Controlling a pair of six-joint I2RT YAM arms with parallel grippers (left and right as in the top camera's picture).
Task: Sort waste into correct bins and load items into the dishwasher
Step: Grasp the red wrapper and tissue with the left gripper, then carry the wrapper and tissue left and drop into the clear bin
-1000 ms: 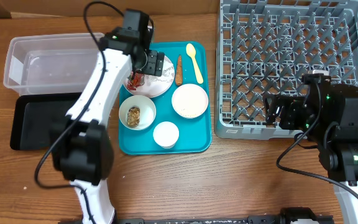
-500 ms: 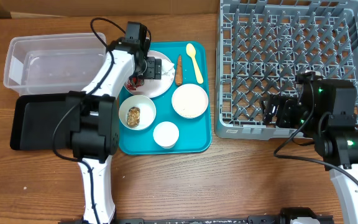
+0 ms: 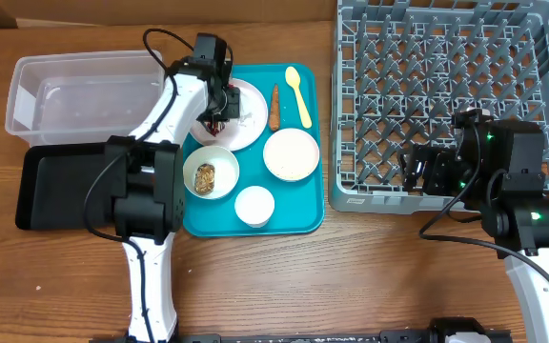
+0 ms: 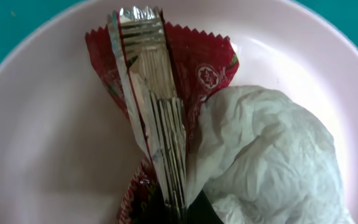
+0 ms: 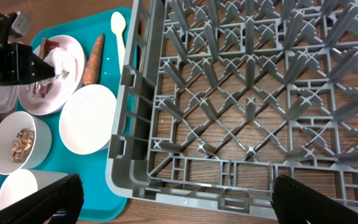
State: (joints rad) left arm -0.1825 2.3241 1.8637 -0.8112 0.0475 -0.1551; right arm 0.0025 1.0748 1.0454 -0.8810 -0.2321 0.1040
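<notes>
A red shiny wrapper (image 4: 197, 68) lies on the round white-pink plate (image 4: 42, 143) with a crumpled white napkin (image 4: 266, 149) against its right side. My left gripper (image 4: 176, 214) is shut on the wrapper's silvery folded seam. From overhead, the left gripper (image 3: 219, 103) sits low over the plate (image 3: 246, 129) on the teal tray. My right gripper (image 5: 179, 208) is open and empty, hovering over the front edge of the grey dish rack (image 5: 247, 93). The clear tub (image 3: 79, 90) and black tray (image 3: 60, 186) lie to the left.
The teal tray (image 3: 303, 214) also carries a carrot piece (image 3: 274, 107), a yellow spoon (image 3: 298, 93), a bowl with a brown lump (image 3: 210, 173), an empty bowl (image 3: 291, 154) and a small cup (image 3: 254, 206). The rack (image 3: 446, 95) fills the right side.
My left gripper came down onto the plate and its jaws closed on the red wrapper. The right arm has barely shifted.
</notes>
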